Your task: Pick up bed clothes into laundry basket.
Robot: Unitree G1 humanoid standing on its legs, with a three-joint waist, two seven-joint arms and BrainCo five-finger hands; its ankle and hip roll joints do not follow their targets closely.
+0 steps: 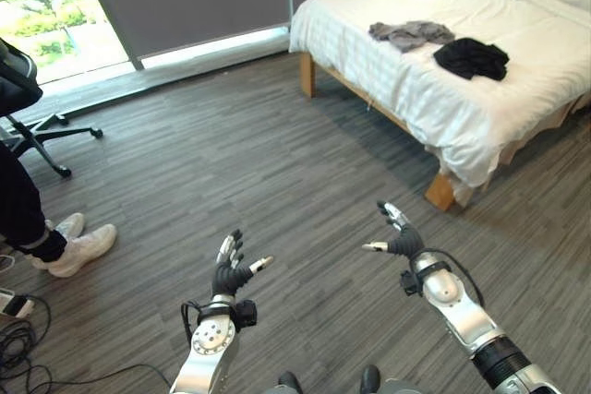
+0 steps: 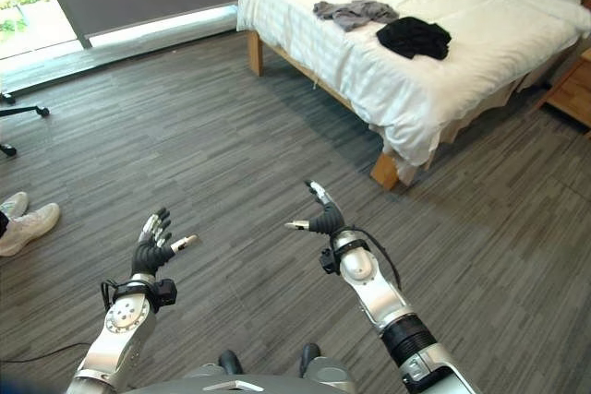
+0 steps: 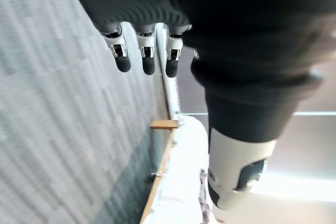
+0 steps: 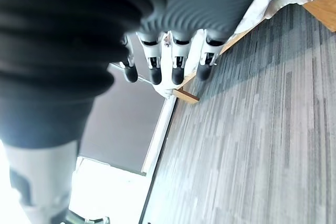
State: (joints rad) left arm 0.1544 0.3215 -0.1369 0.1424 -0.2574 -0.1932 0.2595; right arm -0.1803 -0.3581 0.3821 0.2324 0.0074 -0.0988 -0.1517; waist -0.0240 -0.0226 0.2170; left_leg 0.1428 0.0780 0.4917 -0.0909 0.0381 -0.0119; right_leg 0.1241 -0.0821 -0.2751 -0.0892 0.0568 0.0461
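Two garments lie on the white bed (image 1: 517, 62) well ahead of us: a grey one (image 1: 411, 34) and, just beside it, a black one (image 1: 472, 57). We hold our left hand (image 1: 230, 273) and right hand (image 1: 401, 239) over the wood-patterned floor (image 1: 231, 163), fingers spread and empty. At our left, a person's white shoes (image 1: 78, 244) rest near an office chair (image 1: 28, 99).

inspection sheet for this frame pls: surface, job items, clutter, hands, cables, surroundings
Surface: white bed on a wooden frame; grey plank floor.
Job's things: grey garment and black garment, side by side on the bed; laundry basket nothing seen.
Clutter: nothing seen.
Hands: left hand and right hand open, empty, above the floor, short of the bed.
Cables: black cables on the floor at our left, and along both arms.
Surroundings: office chair, person's white shoes, window.
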